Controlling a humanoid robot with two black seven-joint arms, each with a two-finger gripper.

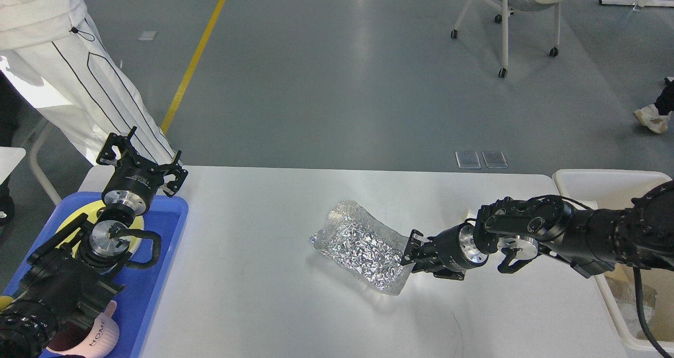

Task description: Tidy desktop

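Observation:
The white desktop (253,305) fills the lower view. A crinkled silver foil bag (363,247) lies at its middle. My right gripper (409,254) comes in from the right, low over the table, with its fingers at the bag's right edge; they look closed on that edge. My left gripper (139,155) is raised at the table's far left corner, above the blue tray (158,274), with its fingers spread open and nothing in them.
The blue tray holds a yellow plate (138,230) and a pink cup marked HOME (100,337). A beige bin (605,181) stands at the table's right end. A person in white (79,84) stands far left. A chair (518,10) stands behind.

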